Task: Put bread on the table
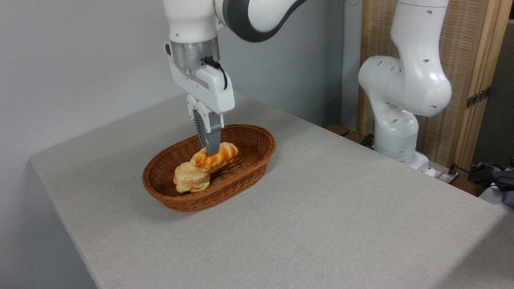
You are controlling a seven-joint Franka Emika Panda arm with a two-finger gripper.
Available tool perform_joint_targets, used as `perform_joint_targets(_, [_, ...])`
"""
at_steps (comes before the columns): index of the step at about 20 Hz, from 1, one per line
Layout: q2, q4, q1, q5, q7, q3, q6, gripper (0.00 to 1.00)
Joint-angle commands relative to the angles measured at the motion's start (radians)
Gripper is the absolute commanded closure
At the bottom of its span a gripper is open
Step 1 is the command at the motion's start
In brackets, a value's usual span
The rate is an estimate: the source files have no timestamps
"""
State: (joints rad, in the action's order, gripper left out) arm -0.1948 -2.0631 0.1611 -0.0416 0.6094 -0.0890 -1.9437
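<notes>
Two baked goods in play, and we've got the bread [215, 157] clamped between our gripper [212, 151] fingers, hanging just above the wicker basket [245, 176] near the table [321, 216] 's far left corner. Its long axis runs along the basket, gripper straight overhead at mid-loaf. The pale bun [189, 178] sits underneath its left end. Open table waits to the right, we reckon.

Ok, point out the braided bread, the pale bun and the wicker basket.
braided bread [219, 157], fixed camera, right half of its crust.
pale bun [188, 178], fixed camera, its top.
wicker basket [257, 154], fixed camera, right inner wall.
</notes>
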Motion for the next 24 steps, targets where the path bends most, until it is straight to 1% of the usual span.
perform_joint_targets(1, [-0.009, 0.083, 0.005, -0.018, -0.002, 0.086, 0.095, 0.89])
perform_joint_targets(4, [-0.021, 0.097, 0.005, -0.009, 0.003, 0.133, 0.104, 0.88])
perform_joint_targets(5, [-0.021, 0.097, 0.005, -0.008, 0.021, 0.150, 0.104, 0.88])
perform_joint_targets(6, [-0.021, 0.097, 0.005, -0.008, 0.050, 0.176, 0.104, 0.88])
perform_joint_targets(9, [-0.021, 0.095, 0.003, -0.003, 0.119, 0.219, 0.112, 0.87])
perform_joint_targets(12, [-0.017, 0.092, 0.002, 0.000, 0.231, 0.276, 0.123, 0.85])
perform_joint_targets(14, [-0.012, 0.092, 0.000, 0.000, 0.300, 0.290, 0.130, 0.84])
perform_joint_targets(16, [-0.003, 0.090, -0.002, 0.002, 0.343, 0.293, 0.131, 0.79])
perform_joint_targets(18, [0.008, 0.087, -0.002, 0.002, 0.369, 0.293, 0.131, 0.71])
perform_joint_targets(19, [0.012, 0.087, -0.002, 0.002, 0.378, 0.293, 0.131, 0.49])
perform_joint_targets(20, [0.020, 0.089, -0.002, 0.002, 0.379, 0.293, 0.127, 0.03])
perform_joint_targets(21, [0.023, 0.089, -0.002, 0.002, 0.379, 0.293, 0.126, 0.00])
perform_joint_targets(24, [0.029, 0.089, 0.008, 0.002, 0.380, 0.291, 0.118, 0.00])
